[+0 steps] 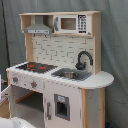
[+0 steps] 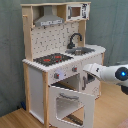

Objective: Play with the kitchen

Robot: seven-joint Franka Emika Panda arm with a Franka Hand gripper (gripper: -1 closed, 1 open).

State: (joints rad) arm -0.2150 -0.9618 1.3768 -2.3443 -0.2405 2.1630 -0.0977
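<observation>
- Kitchen, a large white and light-wood toy play unit (image 1: 55, 75), is standing upright against a grey-green curtain (image 1: 112, 45) in both exterior views, its base resting on a wooden floor (image 2: 15, 117).
- On its worktop, a black hob with red rings (image 2: 52, 59) is sitting beside a steel sink (image 2: 82, 50) with a black arched faucet (image 2: 75, 39); the grey hood (image 2: 49, 20) and microwave (image 2: 75, 10) are occupying the upper shelf.
- Its windowed oven door (image 2: 72, 105) is hanging swung outward in the second exterior view, leaving the cavity open to reach.
- White robot arm (image 2: 107, 74) is entering from the second exterior view's right, its forward end pointing toward the open cavity just below the worktop, judged to be an approach to the oven interior or the knobs (image 2: 59, 75).
- Gripper (image 2: 86, 71) is lying near the cabinet front; whether its claw is wide or narrow I cannot tell.
- No object is seen being carried.
</observation>
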